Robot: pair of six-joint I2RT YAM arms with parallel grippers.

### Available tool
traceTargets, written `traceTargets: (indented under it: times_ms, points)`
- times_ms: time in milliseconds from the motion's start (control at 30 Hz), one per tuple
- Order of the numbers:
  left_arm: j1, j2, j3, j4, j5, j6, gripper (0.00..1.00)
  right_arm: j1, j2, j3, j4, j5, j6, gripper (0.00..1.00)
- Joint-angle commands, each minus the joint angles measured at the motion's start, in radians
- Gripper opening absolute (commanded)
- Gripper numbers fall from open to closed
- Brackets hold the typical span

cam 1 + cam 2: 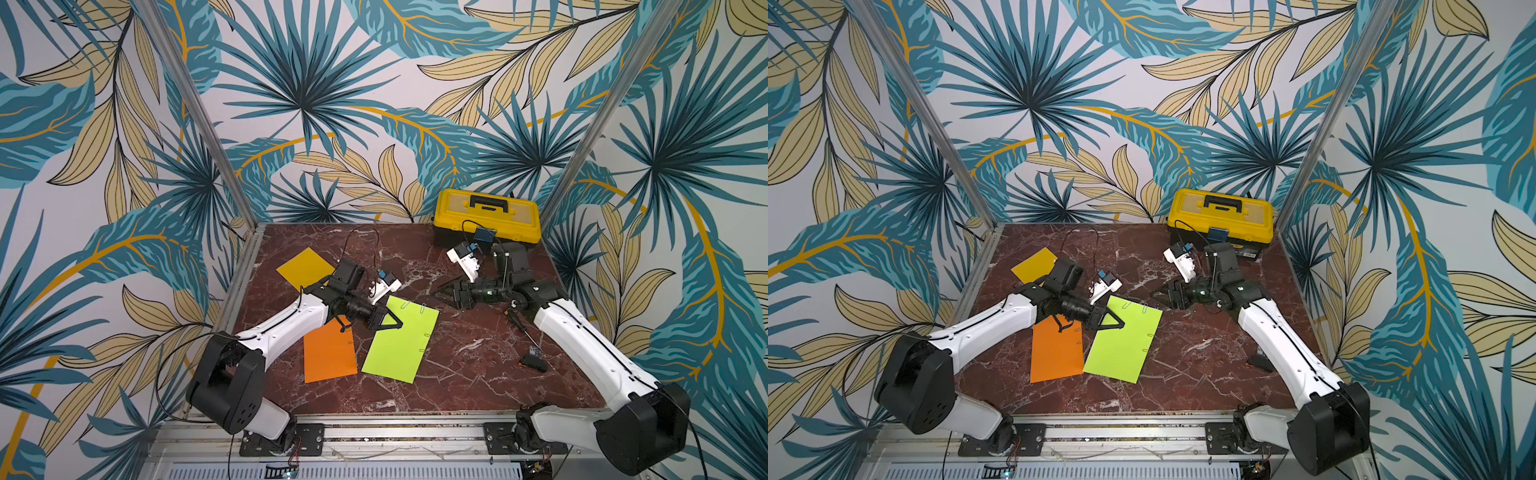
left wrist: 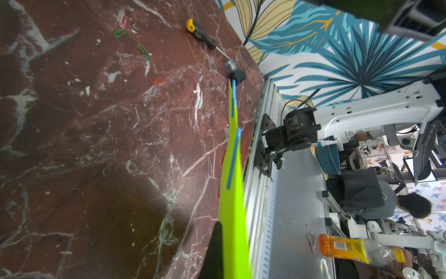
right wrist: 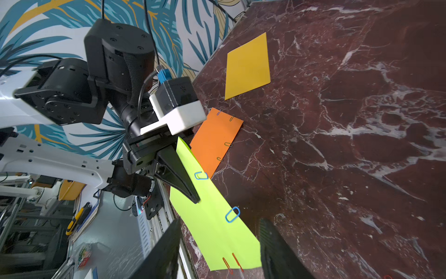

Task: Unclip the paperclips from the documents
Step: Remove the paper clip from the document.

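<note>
The left gripper (image 1: 397, 326) has jaws clamped on the green sheet (image 1: 403, 349), edge lifted; right gripper (image 1: 436, 294) jaws half-open, empty, near a blue clip (image 3: 232, 214) — a skewed pull could tear the paper.

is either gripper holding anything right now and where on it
The left gripper pinches the lime green sheet by the edge beside the orange sheet; the open right gripper holds nothing.

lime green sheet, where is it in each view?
Top view: lime green sheet centre, beside the orange sheet.
Top view: sheet in the same spot.
Left wrist: edge-on strip running out from the left fingers.
Right wrist: sheet between orange sheet and right fingers.
Shared landmark: left gripper shut on it.
</note>
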Motion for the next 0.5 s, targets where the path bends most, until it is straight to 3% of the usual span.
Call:
traceTargets:
  times_ms: [0, 467]
  points:
    - [-0.005, -0.029, 0.037, -0.086, -0.007, 0.082, 0.00, 0.014, 0.038, 0.023, 0.026, -0.071, -0.055, 0.53]
    - [-0.005, -0.013, 0.108, -0.122, -0.015, 0.205, 0.00, 0.075, 0.121, 0.066, 0.014, -0.119, -0.162, 0.50]
